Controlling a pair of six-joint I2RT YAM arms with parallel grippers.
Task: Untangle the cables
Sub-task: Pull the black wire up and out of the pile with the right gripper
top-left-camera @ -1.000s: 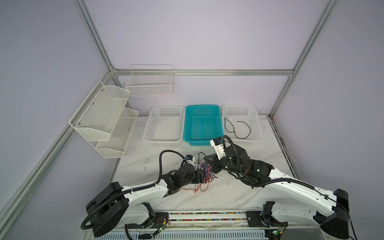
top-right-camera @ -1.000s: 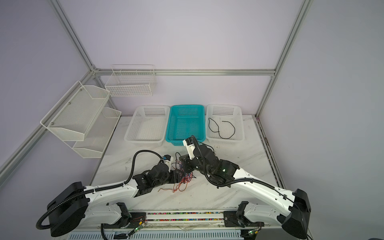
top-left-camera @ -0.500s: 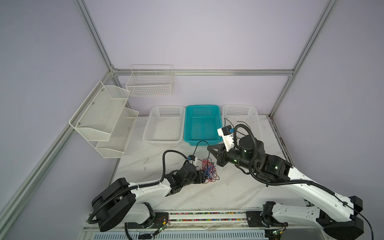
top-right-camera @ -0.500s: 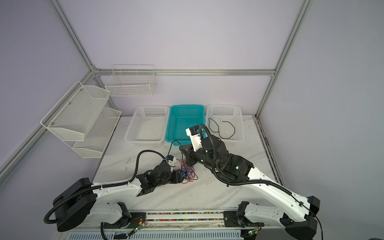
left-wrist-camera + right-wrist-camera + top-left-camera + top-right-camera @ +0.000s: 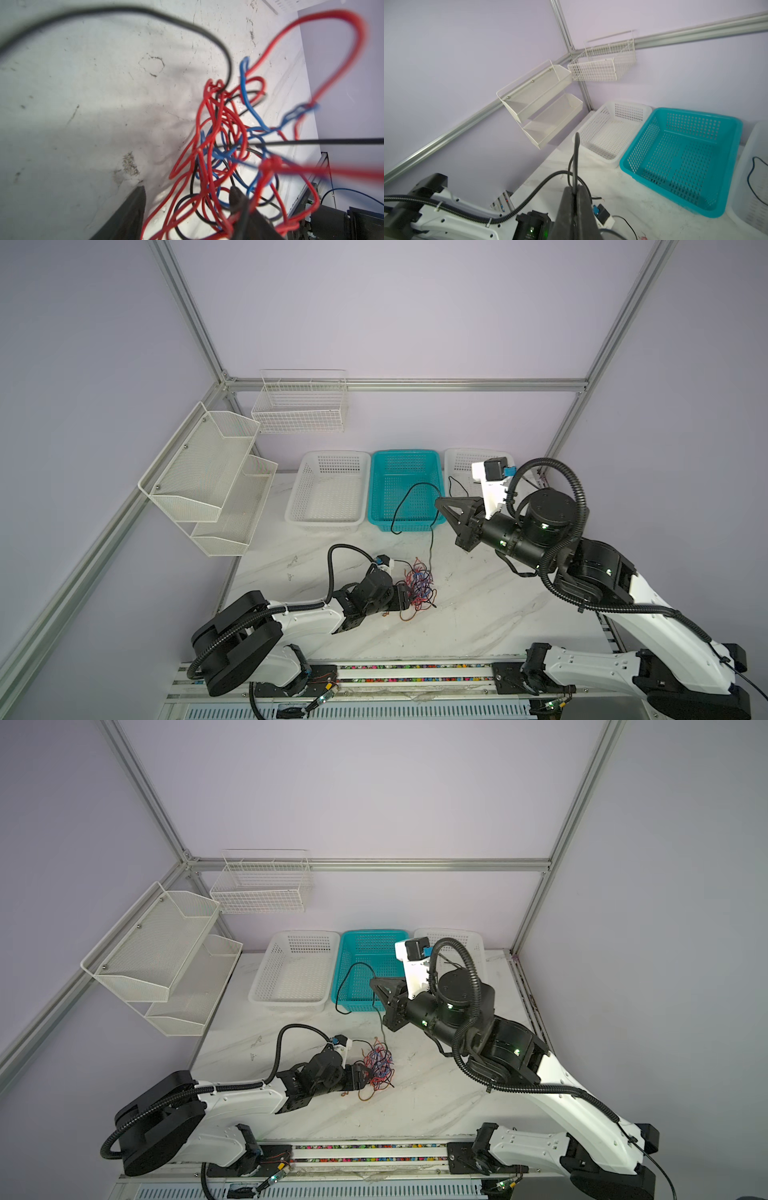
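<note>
The cables (image 5: 419, 585) (image 5: 378, 1063) lie as a red, blue and black tangle on the white table in both top views. My left gripper (image 5: 409, 595) (image 5: 187, 207) sits low at the tangle's left side. It is open, with loose red and black loops between its fingers (image 5: 128, 214). My right gripper (image 5: 440, 504) (image 5: 575, 189) hangs raised in front of the teal basket, shut on a black cable (image 5: 576, 149). That black cable (image 5: 431, 543) loops over the teal basket and runs down into the tangle.
Three baskets stand at the back: white (image 5: 328, 458), teal (image 5: 405, 454) and white (image 5: 457, 454); the right one holds a loose black cable (image 5: 751, 176). Mesh shelves (image 5: 208, 477) and a wire basket (image 5: 299, 406) hang on the left and back walls.
My right gripper has risen and moved back to the right with the black cable, drawing a long strand out of the tangle. The left gripper has stayed at the tangle.
</note>
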